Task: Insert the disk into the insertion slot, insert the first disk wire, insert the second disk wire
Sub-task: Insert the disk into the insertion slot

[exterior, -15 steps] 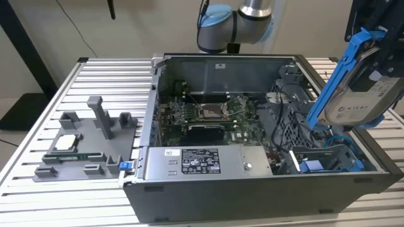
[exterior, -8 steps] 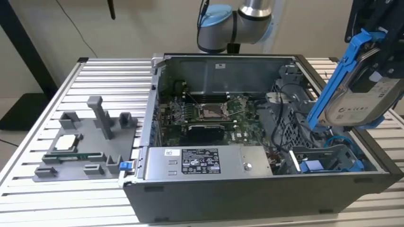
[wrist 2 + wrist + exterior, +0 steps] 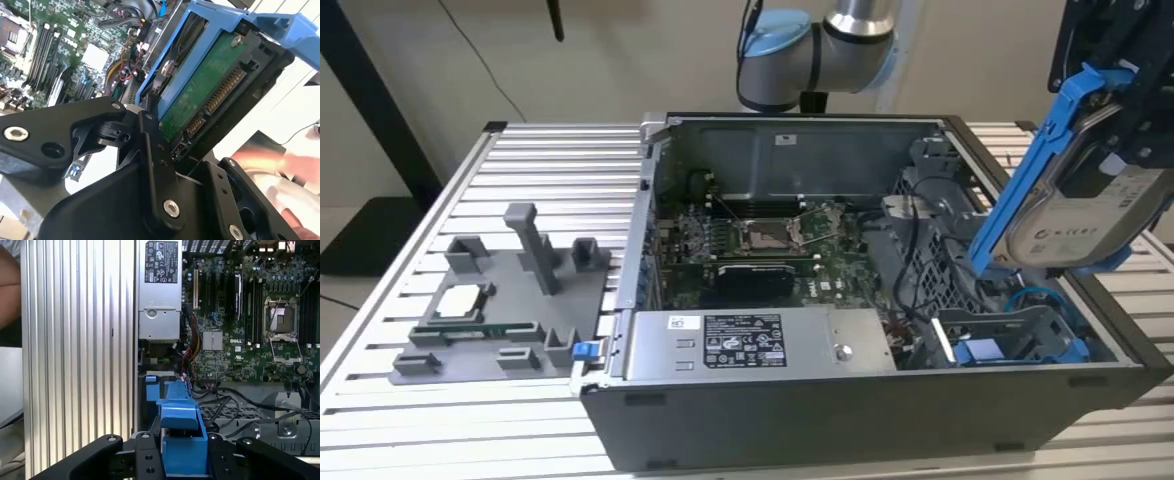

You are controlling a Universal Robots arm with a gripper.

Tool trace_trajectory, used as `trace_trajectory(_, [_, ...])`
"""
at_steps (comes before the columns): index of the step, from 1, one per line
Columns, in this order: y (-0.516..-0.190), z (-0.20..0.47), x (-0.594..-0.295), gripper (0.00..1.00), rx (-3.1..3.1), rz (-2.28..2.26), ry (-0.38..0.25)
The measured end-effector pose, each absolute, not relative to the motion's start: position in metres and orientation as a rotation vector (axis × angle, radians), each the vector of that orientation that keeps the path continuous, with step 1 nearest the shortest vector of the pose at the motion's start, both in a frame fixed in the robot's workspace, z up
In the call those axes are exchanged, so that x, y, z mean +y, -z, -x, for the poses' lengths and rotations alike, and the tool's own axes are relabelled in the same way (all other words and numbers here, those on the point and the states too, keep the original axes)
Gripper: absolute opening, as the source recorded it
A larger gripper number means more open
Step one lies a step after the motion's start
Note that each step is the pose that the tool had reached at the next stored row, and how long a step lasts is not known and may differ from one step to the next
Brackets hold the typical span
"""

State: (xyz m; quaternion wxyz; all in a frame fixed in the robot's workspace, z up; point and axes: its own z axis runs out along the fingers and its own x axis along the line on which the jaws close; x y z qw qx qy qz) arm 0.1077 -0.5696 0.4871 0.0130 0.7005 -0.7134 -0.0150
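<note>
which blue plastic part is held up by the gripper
The bright blue plastic carrier frame clipped on the silver-labelled hard drive, raised above the computer case; the blue latch tabs sit low inside it.

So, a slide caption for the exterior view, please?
The gripper holds the disk, tilted, above the open computer case, not yet inserted.

Tilted disk [image 3: 1078, 222], seemingly above insertion slot [image 3: 1003, 328]

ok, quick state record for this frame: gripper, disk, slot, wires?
gripper: fingers shut on the disk
disk: in its blue carrier, tilted, held in the air above the open case
insertion slot: no disk in it, blue latch tabs at its mouth
disk connectors: bare, no wire plugged in
</note>
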Motion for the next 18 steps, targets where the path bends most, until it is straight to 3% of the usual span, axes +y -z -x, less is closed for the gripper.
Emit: trace_trajectory(18, [-0.467,-0.114,-0.574,0.00,-2.213,-2.164,0.075])
